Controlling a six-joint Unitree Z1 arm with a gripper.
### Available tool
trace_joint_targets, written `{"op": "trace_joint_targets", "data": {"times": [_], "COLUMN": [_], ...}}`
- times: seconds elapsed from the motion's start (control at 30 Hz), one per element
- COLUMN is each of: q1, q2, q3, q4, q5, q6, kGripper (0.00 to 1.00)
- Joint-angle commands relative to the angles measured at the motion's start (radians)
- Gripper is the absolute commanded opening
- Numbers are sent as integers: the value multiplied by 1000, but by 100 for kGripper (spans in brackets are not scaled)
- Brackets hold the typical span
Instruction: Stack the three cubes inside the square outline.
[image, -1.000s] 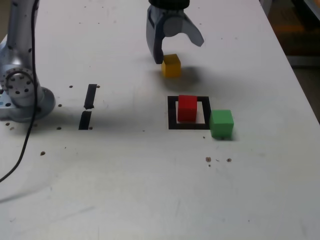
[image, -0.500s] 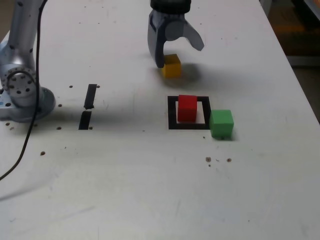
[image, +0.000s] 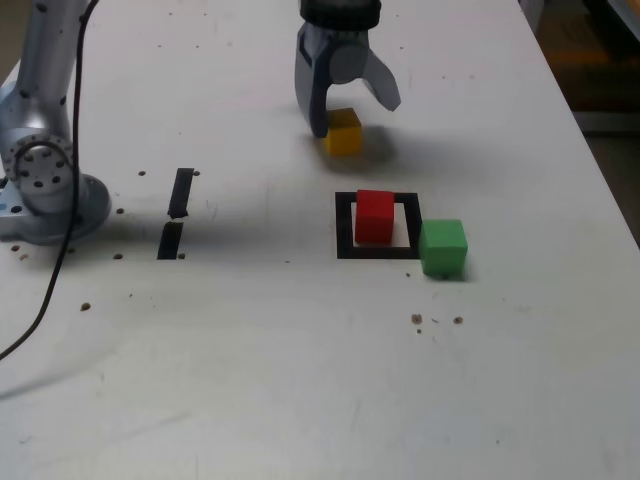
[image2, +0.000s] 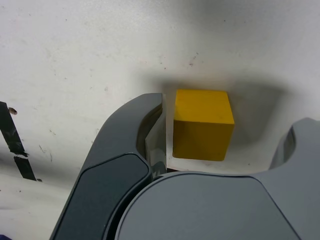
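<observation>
The yellow cube (image: 343, 131) rests on the white table at the back, with my gripper (image: 355, 115) lowered over it. The jaws are open and straddle the cube. In the wrist view one finger (image2: 150, 125) stands right against the yellow cube (image2: 202, 122), while the other finger (image2: 295, 145) is still apart from it. The red cube (image: 374, 215) sits inside the square outline (image: 344, 225). The green cube (image: 443, 246) stands just outside the outline, by its near corner on the exterior view's right.
The arm's base (image: 40, 180) stands at the exterior view's left with a black cable (image: 50, 290) trailing forward. Two short black tape strips (image: 180, 192) lie near it. The table's edge (image: 600, 170) runs along the exterior view's right.
My gripper has come down slightly around the yellow cube and its jaws have narrowed. The cubes have not moved.
</observation>
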Motion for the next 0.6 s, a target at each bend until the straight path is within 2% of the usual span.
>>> {"op": "trace_joint_targets", "data": {"times": [0.0,0.33,0.57], "q1": [2,-2,-9], "q2": [-6,-23,-24], "q3": [0,-2,-1], "q4": [-3,-51,-66], "q5": [0,-8,-22], "q6": [2,3,12], "kGripper": [73,37,26]}}
